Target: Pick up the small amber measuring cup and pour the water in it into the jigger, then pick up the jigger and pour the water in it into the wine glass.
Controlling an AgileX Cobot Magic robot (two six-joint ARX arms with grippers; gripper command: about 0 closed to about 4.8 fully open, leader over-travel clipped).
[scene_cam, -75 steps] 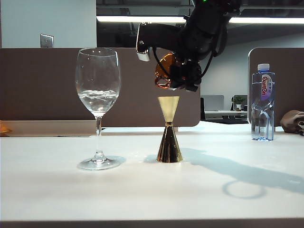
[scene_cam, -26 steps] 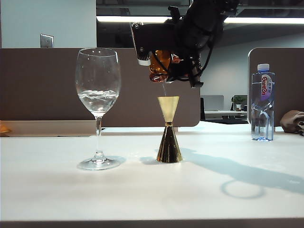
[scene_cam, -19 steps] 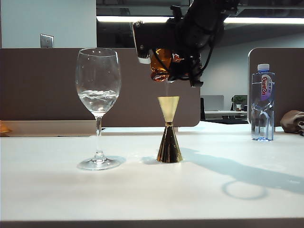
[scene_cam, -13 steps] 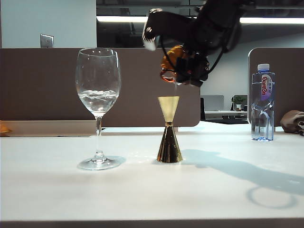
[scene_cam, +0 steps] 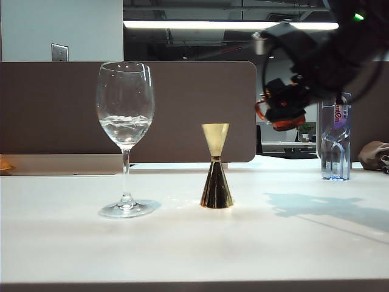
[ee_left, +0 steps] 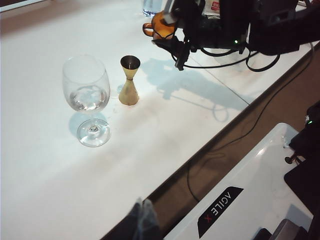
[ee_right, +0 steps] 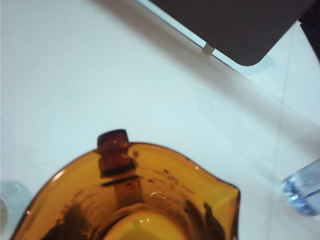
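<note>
The small amber measuring cup (ee_right: 150,195) is held in the air by my right gripper (scene_cam: 283,112), which is shut on it, right of the jigger and level with its top. In the left wrist view the cup (ee_left: 159,25) hangs beyond the jigger (ee_left: 129,81). The gold jigger (scene_cam: 216,166) stands upright mid-table; I cannot tell whether water is in it. Left of it stands the wine glass (scene_cam: 125,121) with water (scene_cam: 124,128) low in its bowl. My left gripper (ee_left: 142,220) hovers near the table's front edge, fingertips together, holding nothing.
A clear plastic bottle (scene_cam: 336,135) with a white cap stands at the back right, just behind the right gripper. A brown partition (scene_cam: 182,109) runs along the table's far edge. Cables (ee_left: 220,110) trail over the table's edge under the right arm.
My right gripper has carried the cup from above the jigger to the right and lower, rolling it back from tilted towards upright. The thin stream into the jigger has stopped.
</note>
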